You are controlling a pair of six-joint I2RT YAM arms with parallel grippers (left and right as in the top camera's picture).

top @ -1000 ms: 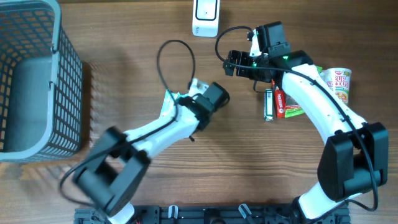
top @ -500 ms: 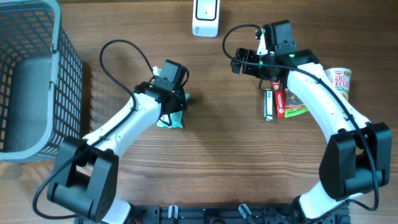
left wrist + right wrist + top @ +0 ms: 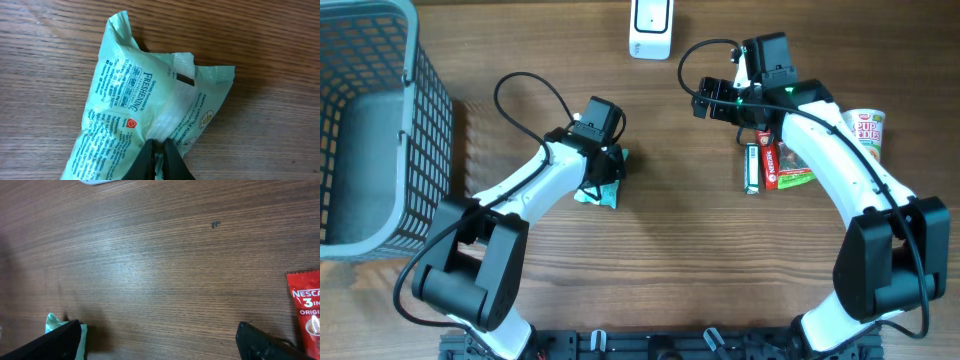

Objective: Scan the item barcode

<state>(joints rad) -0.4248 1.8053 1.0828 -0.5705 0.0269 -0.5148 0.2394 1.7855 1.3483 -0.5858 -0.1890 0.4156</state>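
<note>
Pinching a fold of the wipes pack at its tips, the left tool is clenched; the pack seems soft, light, slippery. Right tool gapes, released.

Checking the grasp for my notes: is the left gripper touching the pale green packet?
Touching. The left wrist view shows the left gripper pinched shut on a fold of the pale green packet, with no gap between them.
</note>
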